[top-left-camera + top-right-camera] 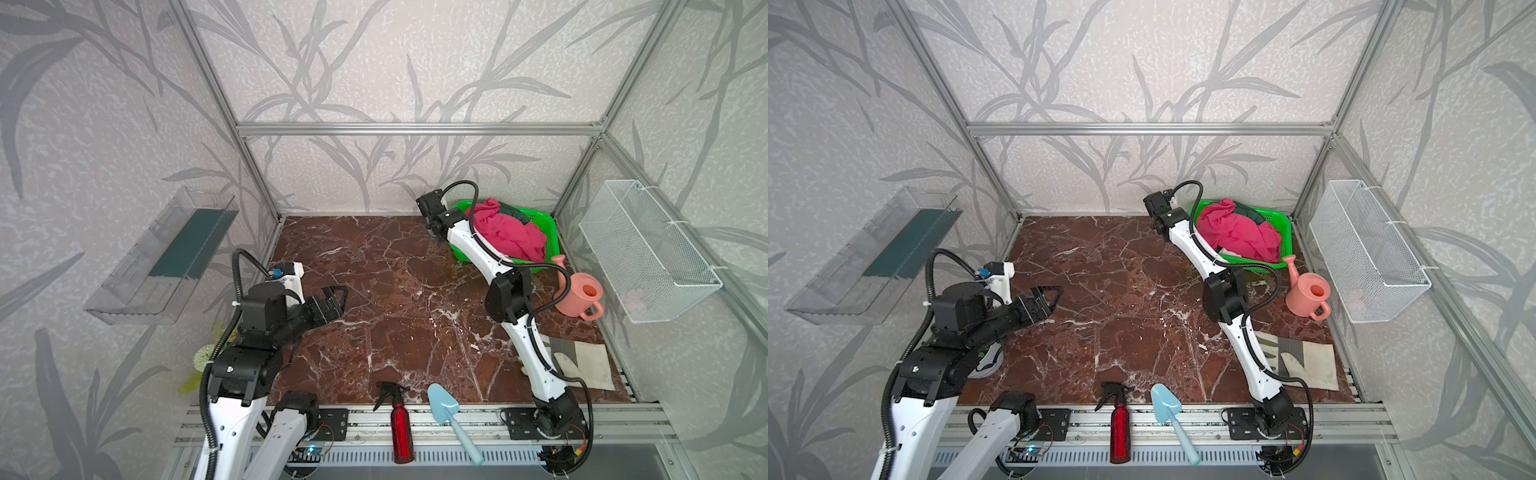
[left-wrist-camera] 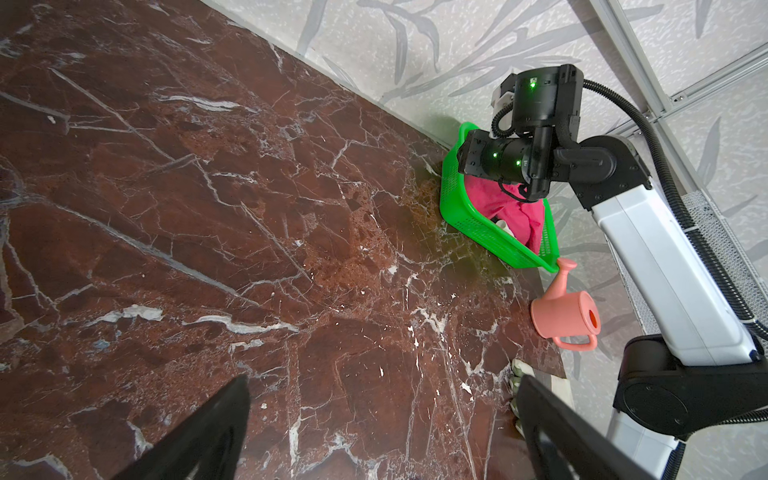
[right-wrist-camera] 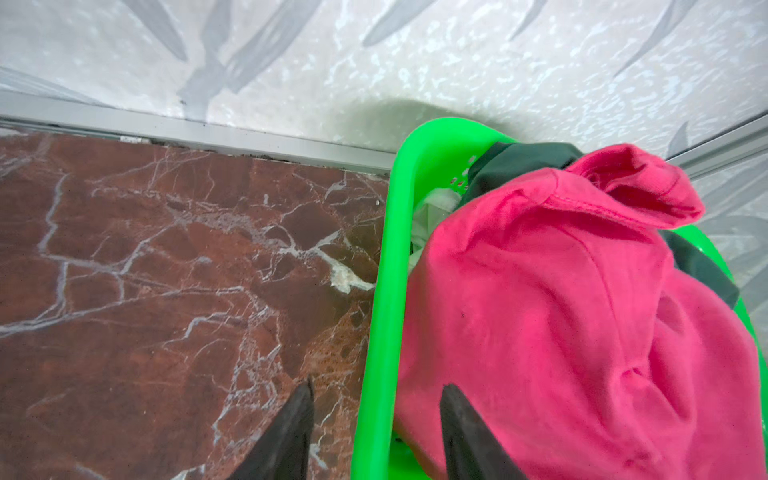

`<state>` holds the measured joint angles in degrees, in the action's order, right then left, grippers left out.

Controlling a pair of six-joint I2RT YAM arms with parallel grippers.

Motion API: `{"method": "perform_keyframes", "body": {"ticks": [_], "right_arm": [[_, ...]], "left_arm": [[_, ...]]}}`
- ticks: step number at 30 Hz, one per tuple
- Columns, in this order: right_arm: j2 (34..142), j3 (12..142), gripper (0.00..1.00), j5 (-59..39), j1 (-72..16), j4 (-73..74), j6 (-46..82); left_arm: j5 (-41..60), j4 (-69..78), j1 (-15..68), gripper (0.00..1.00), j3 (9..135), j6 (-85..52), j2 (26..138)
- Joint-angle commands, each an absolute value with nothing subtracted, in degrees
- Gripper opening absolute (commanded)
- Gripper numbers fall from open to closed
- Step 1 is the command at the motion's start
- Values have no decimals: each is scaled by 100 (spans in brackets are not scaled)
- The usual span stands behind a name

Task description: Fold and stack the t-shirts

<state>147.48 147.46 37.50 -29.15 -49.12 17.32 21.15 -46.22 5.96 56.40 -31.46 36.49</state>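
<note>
Jaws of right gripper (image 3: 378, 388) apart, empty, straddling the rim of green basket (image 3: 397, 232); likely lining up on pink t-shirt (image 3: 561, 311), which is heaped over dark green t-shirt (image 3: 513, 164) inside. Left gripper (image 2: 384, 380): jaws wide apart, empty, over worktop (image 2: 208, 208), presumably on standby.

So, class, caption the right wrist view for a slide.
Right end effector, open, above green basket rim; pink t-shirt heaped inside.

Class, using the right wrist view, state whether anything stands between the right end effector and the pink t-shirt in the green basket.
The green basket does, with its side wall: the open right end effector straddles it, one finger over the table, one over the pink t-shirt. Nothing covers that shirt.
</note>
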Motion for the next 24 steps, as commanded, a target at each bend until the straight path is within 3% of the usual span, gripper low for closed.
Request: {"method": "perform_keyframes", "body": {"ticks": [1, 7, 13, 24], "right_arm": [[15121, 15078, 50, 3835, -2759, -5499, 2183], [15233, 14995, 48, 3369, -2569, -5530, 2427], [15326, 15017, 26, 2815, -2574, -5415, 2281], [15321, 15122, 0, 2309, -2900, -5091, 1735]], "left_arm": [[2140, -4780, 622, 99, 5687, -2976, 3668], [2136, -4830, 623, 99, 5730, -2870, 3690], [2145, -4834, 618, 99, 5730, -2881, 3664], [2202, -4737, 623, 99, 5765, -2991, 3667]]}}
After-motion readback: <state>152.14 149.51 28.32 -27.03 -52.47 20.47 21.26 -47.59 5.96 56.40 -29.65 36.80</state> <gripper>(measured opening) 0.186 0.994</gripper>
